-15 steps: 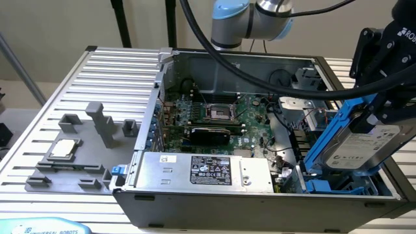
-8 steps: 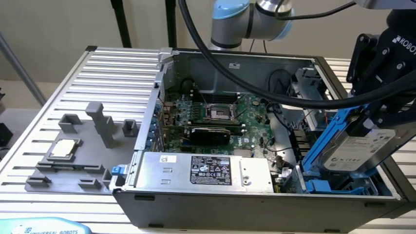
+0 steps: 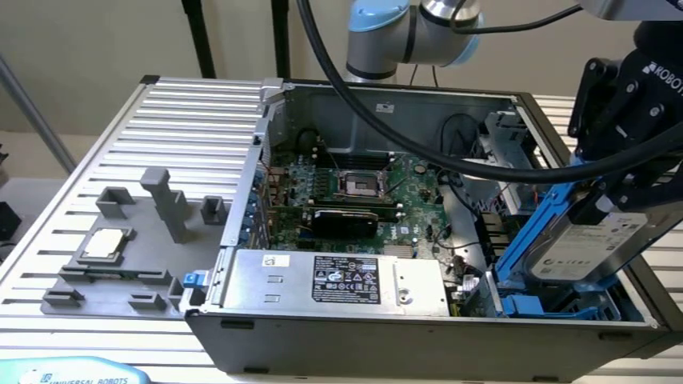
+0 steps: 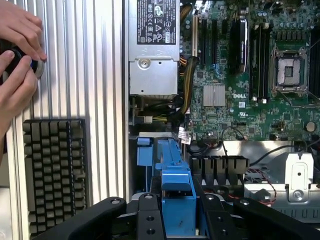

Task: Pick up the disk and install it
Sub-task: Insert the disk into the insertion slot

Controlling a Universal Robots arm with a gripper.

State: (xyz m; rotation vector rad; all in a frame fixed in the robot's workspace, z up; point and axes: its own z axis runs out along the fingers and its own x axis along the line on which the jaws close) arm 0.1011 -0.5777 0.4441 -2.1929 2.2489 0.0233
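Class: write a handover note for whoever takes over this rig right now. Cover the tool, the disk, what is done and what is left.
Tool: shut on the disk, gripping it by its blue carrier frame.
Disk: lifted and tilted over the blue drive bay, at the exterior view's right of the open computer case. I cannot tell whether it touches the bay.
Done: disk picked up and brought to the case.
Left: disk not yet seated flat in the bay.
Note: a person's hand is on the ribbed table beside the case.
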